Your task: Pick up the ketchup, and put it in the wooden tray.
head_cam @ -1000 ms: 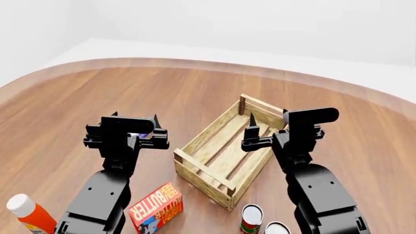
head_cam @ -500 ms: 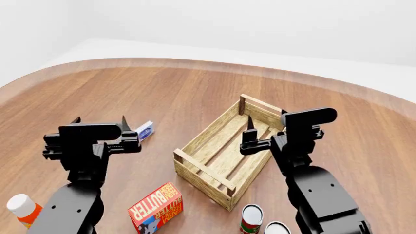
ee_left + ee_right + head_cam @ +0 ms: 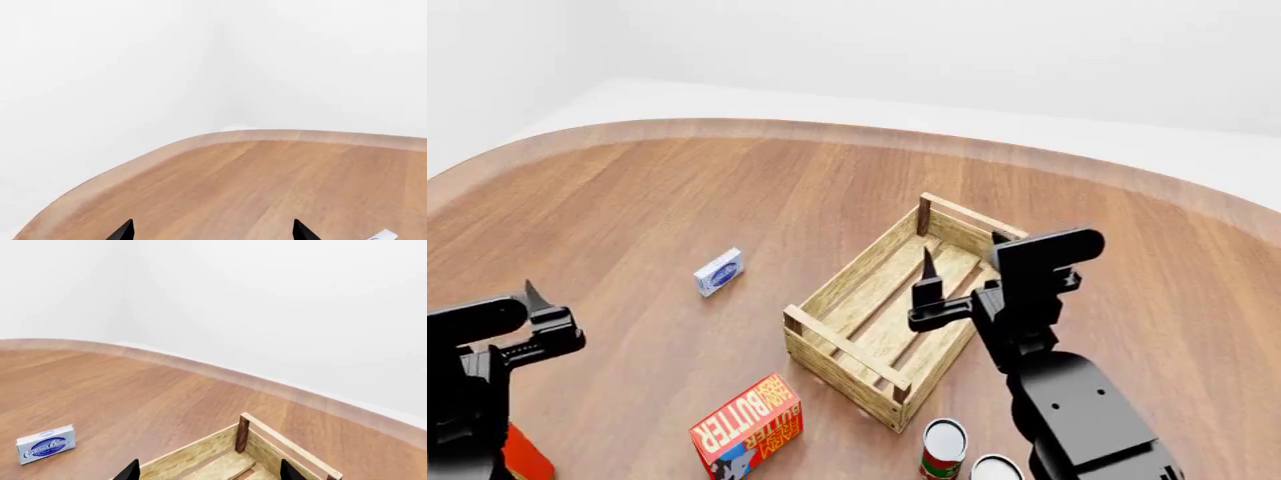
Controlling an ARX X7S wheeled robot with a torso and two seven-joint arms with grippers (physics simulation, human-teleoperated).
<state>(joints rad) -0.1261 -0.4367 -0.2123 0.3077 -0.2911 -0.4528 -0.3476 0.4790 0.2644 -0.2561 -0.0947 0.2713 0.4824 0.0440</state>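
Observation:
The ketchup shows only as an orange-red sliver at the head view's bottom left corner; my left arm hides its cap and most of its body. My left gripper hovers just beyond it, open, with bare table between its fingertips. The wooden tray lies mid-table, a pale slatted crate with nothing in it. My right gripper hangs open over the tray's right side and holds nothing.
A small blue-and-white box lies left of the tray. A red butter box sits near the front edge. Two cans stand in front of the tray. The table's curved edge runs along the back.
My left arm has swung left and back toward the near edge, uncovering the blue-and-white box and now hiding the ketchup's white cap. The right gripper drifted slightly left.

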